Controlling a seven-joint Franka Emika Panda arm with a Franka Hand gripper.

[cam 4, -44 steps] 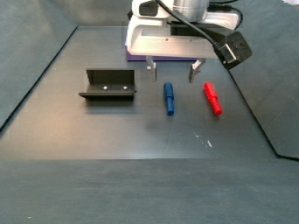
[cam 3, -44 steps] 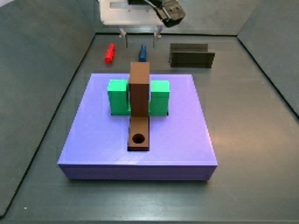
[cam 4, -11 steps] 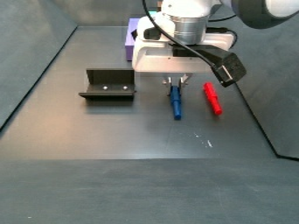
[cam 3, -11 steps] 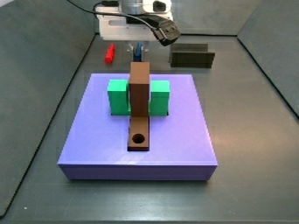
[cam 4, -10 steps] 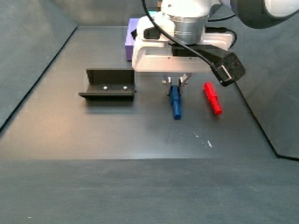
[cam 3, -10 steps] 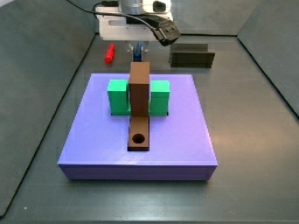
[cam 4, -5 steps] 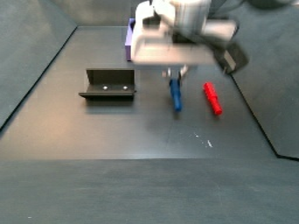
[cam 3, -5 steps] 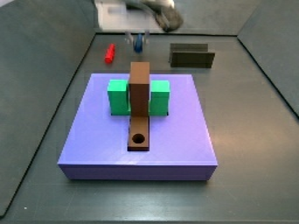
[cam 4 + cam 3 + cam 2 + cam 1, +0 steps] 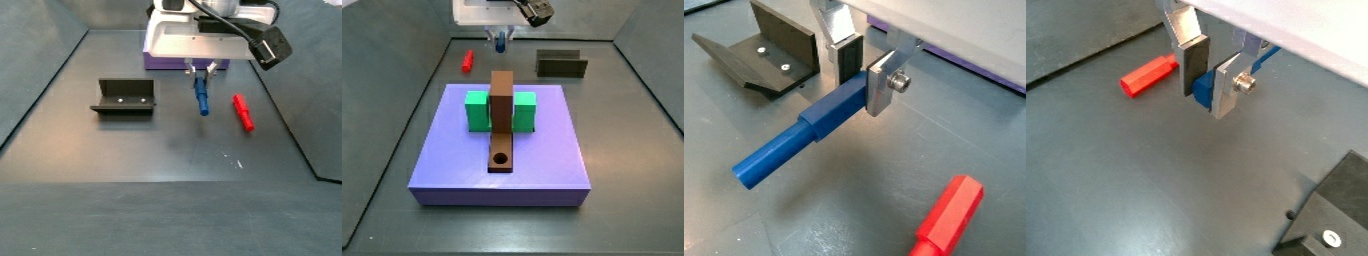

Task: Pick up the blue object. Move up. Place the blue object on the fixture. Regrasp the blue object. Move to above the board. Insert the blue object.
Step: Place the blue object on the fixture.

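Blue object (image 9: 807,133): pinched at one end between my tool's plates, its long free end sticking out clear of the counter in a wrist view; in a side view (image 9: 201,93) it hung lifted above the dark floor.
Fixture (image 9: 123,98): stood at the left in a side view, well apart from my load; I judged it the next stop, since a regrasp needs the piece propped.
My tool (image 9: 202,68): pressed onto the blue object, hanging above the counter (image 9: 160,150), between the fixture and the red piece.
Fingers (image 9: 882,82): gripped near the end, not the middle, probably so the free length could rest on the fixture.
Red piece (image 9: 242,111): lay flat to the right, untouched, near the lifted piece.
Board (image 9: 502,140): purple, with a brown bar (image 9: 501,120); insertion not yet begun.
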